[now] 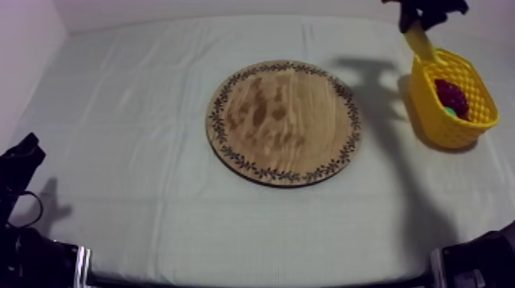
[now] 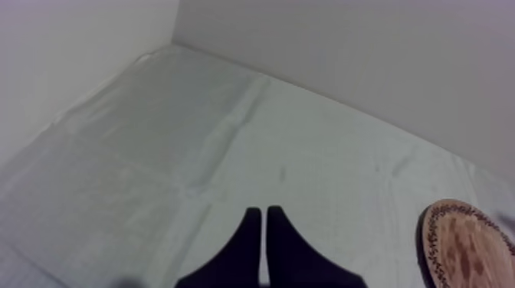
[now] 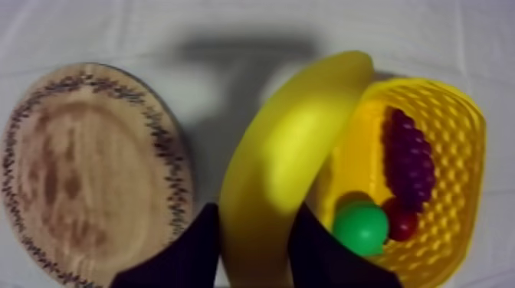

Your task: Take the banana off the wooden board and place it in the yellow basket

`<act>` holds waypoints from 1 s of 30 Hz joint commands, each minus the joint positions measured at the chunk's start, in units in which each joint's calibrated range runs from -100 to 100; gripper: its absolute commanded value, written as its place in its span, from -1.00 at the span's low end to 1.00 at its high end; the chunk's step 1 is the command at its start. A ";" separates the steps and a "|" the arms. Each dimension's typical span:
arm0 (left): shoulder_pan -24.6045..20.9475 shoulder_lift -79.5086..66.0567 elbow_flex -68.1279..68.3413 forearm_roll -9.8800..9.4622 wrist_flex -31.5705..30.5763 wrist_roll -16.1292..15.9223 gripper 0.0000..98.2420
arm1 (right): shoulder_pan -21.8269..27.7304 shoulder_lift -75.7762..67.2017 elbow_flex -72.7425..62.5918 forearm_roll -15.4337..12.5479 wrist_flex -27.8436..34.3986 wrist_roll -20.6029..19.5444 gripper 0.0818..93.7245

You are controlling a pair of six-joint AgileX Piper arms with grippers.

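Note:
The yellow banana (image 3: 287, 161) hangs in my right gripper (image 3: 253, 237), whose two black fingers are shut on its upper end. In the top view that gripper (image 1: 420, 17) is high at the far right, and the banana (image 1: 420, 43) dangles from it just over the far-left rim of the yellow basket (image 1: 460, 126). Inside the basket (image 3: 452, 130) lie a bunch of grapes (image 3: 410, 165), a small red fruit (image 3: 402, 222) and a green pear (image 3: 360, 228). The round wooden board (image 1: 283, 121) is bare. My left gripper (image 2: 264, 218) is shut, a narrow wedge over the cloth.
My left arm (image 1: 19, 165) rests low at the left edge of the table. The wooden board (image 3: 88, 172) lies just left of the basket, with a strip of cloth between them. A white wall runs behind the table's far edge.

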 commanded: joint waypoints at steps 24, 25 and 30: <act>-0.02 0.02 -0.02 0.02 -0.01 -0.01 -1.00 | 13.74 -3.65 13.90 3.95 -5.53 4.38 -0.56; -0.02 0.02 -0.02 0.02 -0.01 -0.01 -1.00 | 13.71 -3.25 14.08 3.87 -6.01 4.35 -0.56; -0.02 0.02 -0.02 0.02 -0.01 -0.01 -1.00 | 13.35 0.05 14.47 3.49 -8.94 4.28 -0.61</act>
